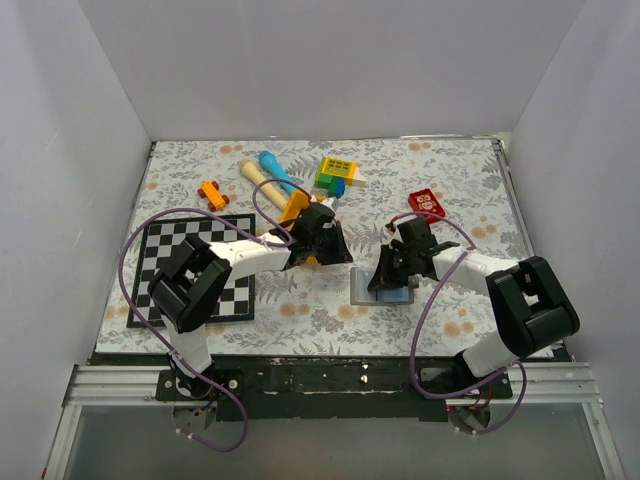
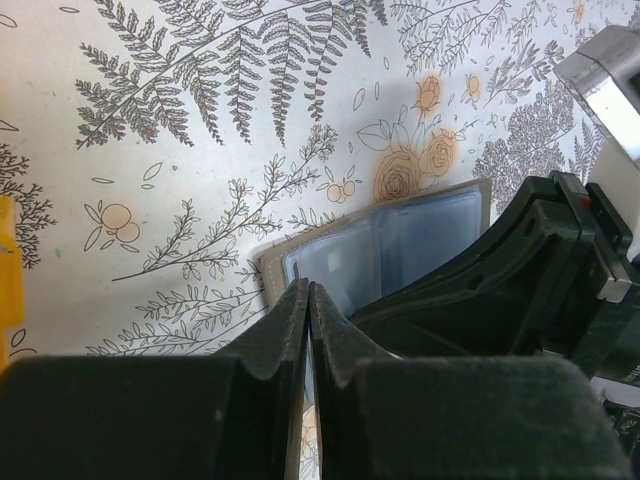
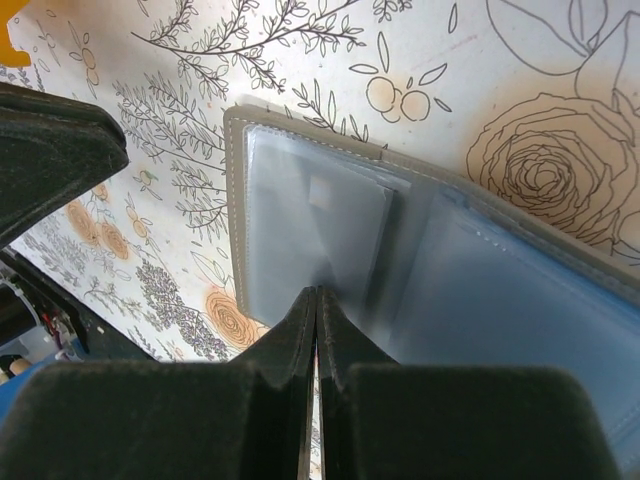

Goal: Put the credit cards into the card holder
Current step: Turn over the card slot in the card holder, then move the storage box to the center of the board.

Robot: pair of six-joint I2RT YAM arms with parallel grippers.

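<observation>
The card holder (image 1: pixel 398 296) lies open on the floral cloth, grey outside with pale blue pockets. It also shows in the left wrist view (image 2: pixel 400 245) and the right wrist view (image 3: pixel 300 200). My right gripper (image 1: pixel 386 282) is shut, and its tips (image 3: pixel 317 292) touch the holder's left pocket. My left gripper (image 1: pixel 343 257) is shut just left of the holder, with its tips (image 2: pixel 308 288) near the holder's far-left corner and cloth showing through the slit. No black credit card shows clearly in any view. A pale rectangle (image 3: pixel 345 200) shows inside the pocket.
A red block (image 1: pixel 426 204) lies behind the right gripper. A checkerboard (image 1: pixel 195 265) lies at the left. Behind the left gripper are an orange-yellow piece (image 1: pixel 295 207), a wooden and a blue cylinder (image 1: pixel 262 175), a yellow-green block (image 1: pixel 336 172) and a small orange toy (image 1: pixel 212 194).
</observation>
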